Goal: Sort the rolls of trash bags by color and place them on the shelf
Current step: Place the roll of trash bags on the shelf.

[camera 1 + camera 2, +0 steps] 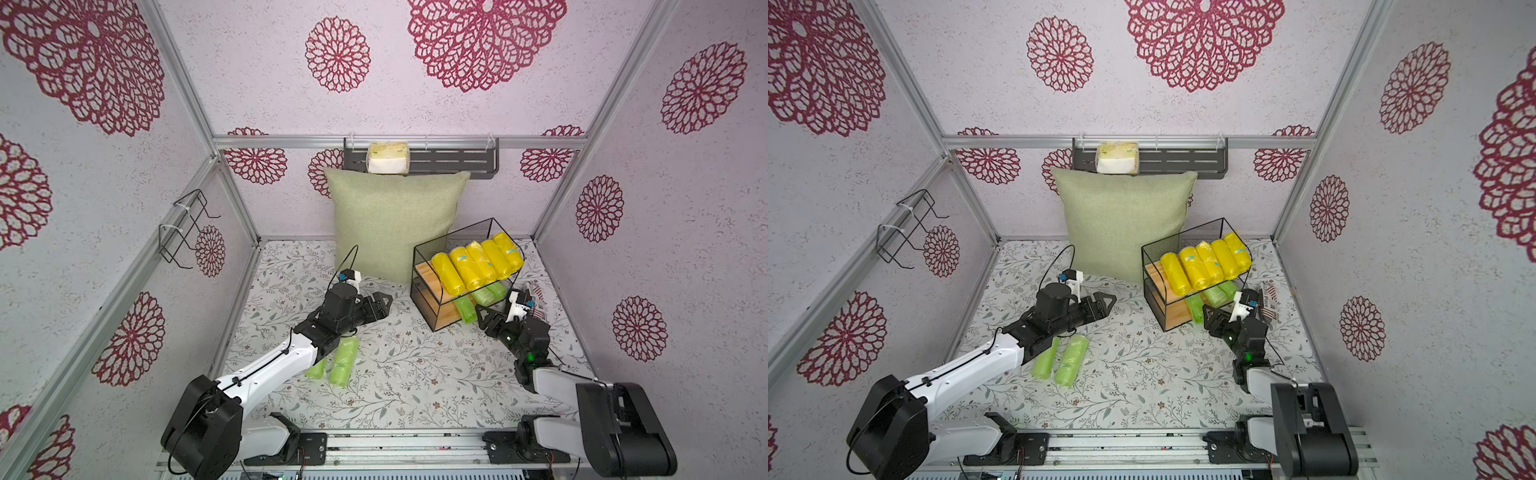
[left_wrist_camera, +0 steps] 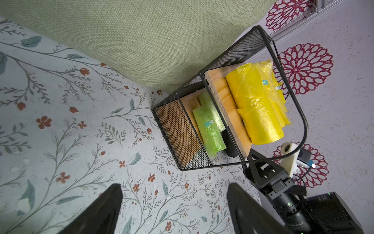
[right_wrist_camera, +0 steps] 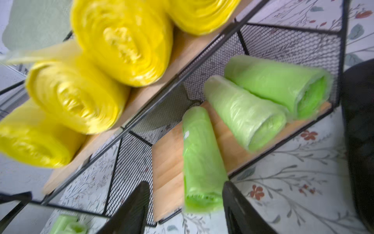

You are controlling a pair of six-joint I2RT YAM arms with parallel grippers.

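At the right gripper [image 1: 487,316] [image 3: 186,184]: jaws parted about halfway, wider than the green roll [image 3: 202,158] lying between the fingertips. Clear gap on one side, barely any on the other, contact there impossible to judge through the blur. No grip.

Resting on the lower board [image 3: 168,168] of the shelf [image 1: 457,237], that roll, with its near end poking out past the front edge. Alongside it on the same board, two more green rolls [image 3: 242,113], angled and close together. Bare wood on the roll's other side.

On the upper board [image 2: 228,101], five yellow rolls [image 1: 478,262] side by side, with bare wood at the end toward the cushion [image 1: 395,220].

At the left gripper [image 1: 386,302] [image 2: 174,186]: spread wide, nothing between the fingers, held above the mat [image 1: 415,374] and pointed toward the shelf. Beside and partly under that arm, two loose rolls [image 1: 343,361], green, lying on the mat well apart from the shelf.

For room: open mat between the two grippers and across the front. Shelf set askew at the right rear, one rear corner just beside the cushion, right gripper close at its open front, side wall near behind the right arm.
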